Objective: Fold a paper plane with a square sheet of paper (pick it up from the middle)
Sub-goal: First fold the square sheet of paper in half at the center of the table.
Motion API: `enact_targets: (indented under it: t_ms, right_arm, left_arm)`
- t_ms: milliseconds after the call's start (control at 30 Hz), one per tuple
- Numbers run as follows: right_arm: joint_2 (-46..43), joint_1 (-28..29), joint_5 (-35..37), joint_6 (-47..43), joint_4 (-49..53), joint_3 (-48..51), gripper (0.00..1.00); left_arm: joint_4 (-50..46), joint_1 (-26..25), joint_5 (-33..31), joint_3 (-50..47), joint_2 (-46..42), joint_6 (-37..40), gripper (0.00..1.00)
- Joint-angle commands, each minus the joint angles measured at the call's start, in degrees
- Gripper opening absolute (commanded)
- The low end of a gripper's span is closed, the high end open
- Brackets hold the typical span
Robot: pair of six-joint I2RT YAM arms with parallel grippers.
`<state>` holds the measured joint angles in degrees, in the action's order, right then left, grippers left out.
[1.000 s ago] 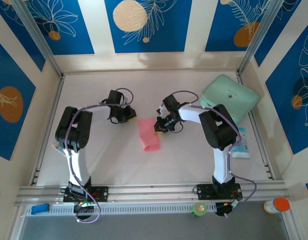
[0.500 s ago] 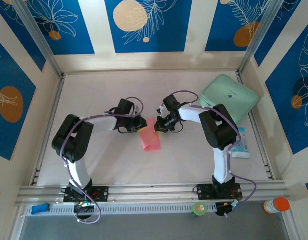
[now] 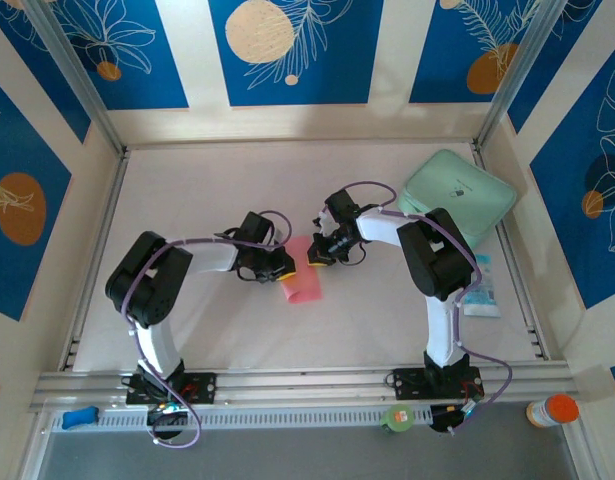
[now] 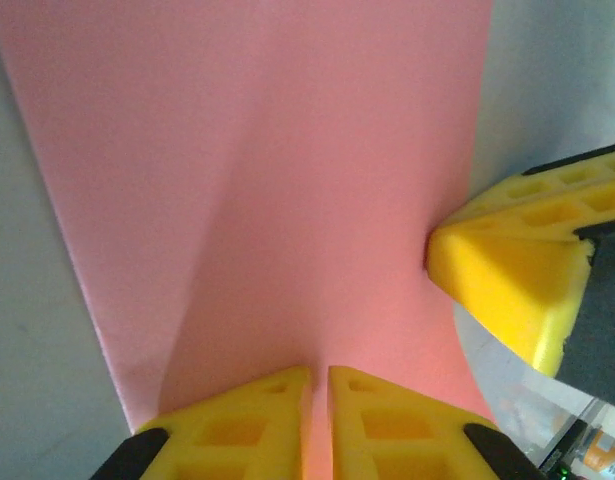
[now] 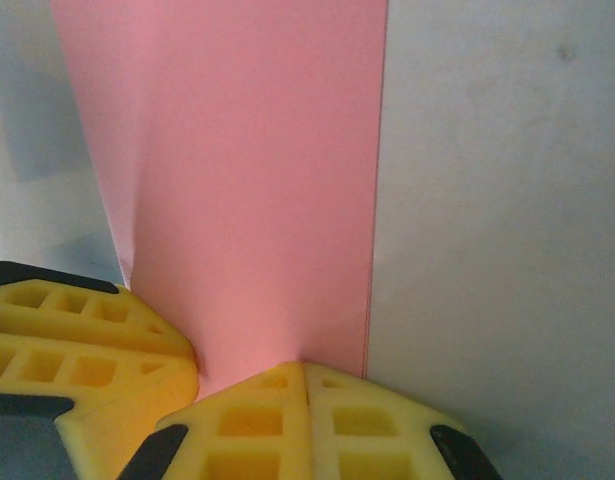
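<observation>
The square sheet of paper (image 3: 303,284), mid-frame, is under left gripper (image 3: 284,270) and right gripper (image 3: 315,257); opposed pulls risk tearing.

My left gripper (image 3: 280,266) and right gripper (image 3: 315,255) sit close together at mid-desk over the square sheet of paper (image 3: 302,287), leaving no lane between them. The mint-green pad (image 3: 459,193) blocks the far right corner, and a small packet (image 3: 481,290) lies by the right edge. I see open desk (image 3: 187,180) on the left and along the far wall (image 3: 297,125).
</observation>
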<state>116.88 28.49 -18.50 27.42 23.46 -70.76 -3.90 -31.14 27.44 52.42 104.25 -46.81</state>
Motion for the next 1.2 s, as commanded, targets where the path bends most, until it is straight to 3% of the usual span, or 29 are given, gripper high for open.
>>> enact_targets:
  t_ms: [0,200,367,633,967,1167]
  right_arm:
    - [8.9,-1.0,17.5,0.5,9.6,5.2,0.00]
    - [9.4,-1.1,17.9,0.2,9.8,4.8,0.00]
    - [9.4,-1.2,17.6,0.3,9.8,4.7,0.00]
    - [9.5,-1.1,17.7,0.4,9.6,5.1,0.00]
    - [10.2,-1.2,17.9,0.9,9.5,4.9,0.00]
    - [11.0,-1.2,18.3,2.1,9.1,5.4,0.00]
  left_arm:
    - [-8.8,0.5,-1.3,-3.2,-1.4,4.4,0.15]
    - [-9.1,2.4,-3.5,-7.9,-8.6,5.7,0.15]
    - [-0.5,1.9,1.1,-8.3,-11.4,1.2,0.15]
    - [7.1,-0.2,3.3,-5.1,-7.7,-4.8,0.15]
    - [7.7,-2.8,4.3,-7.1,-0.9,-5.1,0.15]
    - [-1.1,-2.7,2.8,-11.8,-3.8,1.0,0.15]
